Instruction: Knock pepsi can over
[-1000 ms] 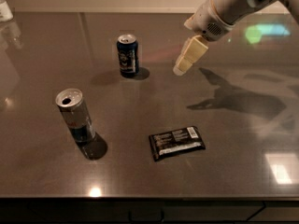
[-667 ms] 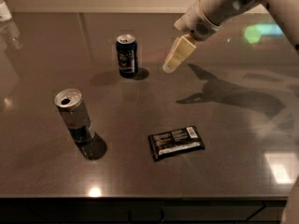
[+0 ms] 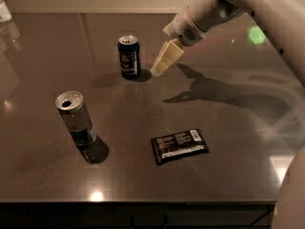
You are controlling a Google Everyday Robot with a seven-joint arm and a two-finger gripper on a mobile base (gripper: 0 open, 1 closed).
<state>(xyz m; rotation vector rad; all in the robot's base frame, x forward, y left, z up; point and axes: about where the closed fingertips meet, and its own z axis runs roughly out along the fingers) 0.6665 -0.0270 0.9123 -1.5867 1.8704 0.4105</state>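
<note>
**Pincer** (image 3: 158, 69): pale two-finger tip on the white arm (image 3: 248, 6), which reaches in from the far right. The fingers are wide open and hold nothing. It hangs tilted down and to the left, with its tip just right of the pepsi can and a narrow gap between them. It sits well above the surface.

**Pepsi can** (image 3: 129, 56): short and dark blue with a silver top, standing upright at the far centre-left of the surface. It is not yet knocked over.

**Step in hand (judged):** a sideways push on the can.
- Sweep leftward and meet the can's wall above mid-height, so that it tips rather than slides.
- A low contact on this smooth surface would likely only shove the can along.
- Closed fingers would make one blunt, firm edge.
- A short travel should be enough, and the pincer should halt once the can goes over, because it may roll.

**Other items, left to right:**
- **Pale object** (image 3: 4, 11): far left corner, cut off by the edge, kind not clear. It is well apart from the work.
- **Silver can** (image 3: 76, 119): taller and slimmer, upright at near left. It is well apart from the pepsi can and off the push line, though a rolling can might run toward it.
- **Dark wrapped bar** (image 3: 179, 146): lies flat at near centre, out of the path.
- **Surface** (image 3: 47, 185): dark and glossy.

Nothing lies between the pincer and the pepsi can.
</note>
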